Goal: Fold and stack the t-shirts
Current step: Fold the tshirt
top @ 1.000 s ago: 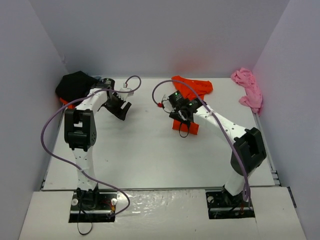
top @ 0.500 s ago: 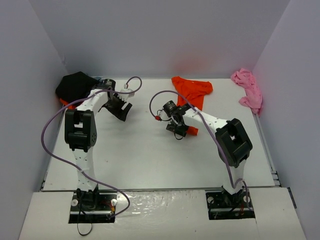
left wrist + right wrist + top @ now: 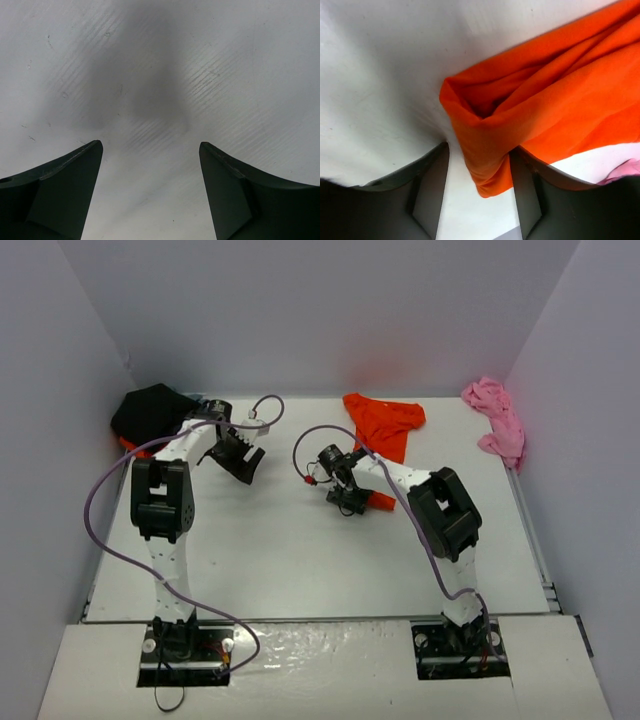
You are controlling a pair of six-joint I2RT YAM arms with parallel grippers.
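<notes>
Now | right fingers, swung left, narrow round orange shirt's near fold; firm pinch unclear | left fingers spread over bench | shirt lies rear centre, unfolded | grasp under way, folding not begun

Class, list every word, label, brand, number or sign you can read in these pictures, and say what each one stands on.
None: no text can be read in any view.
The orange t-shirt, black t-shirt, pink t-shirt and table are plain.
Any marking on the arm bases is too small to read.
</notes>
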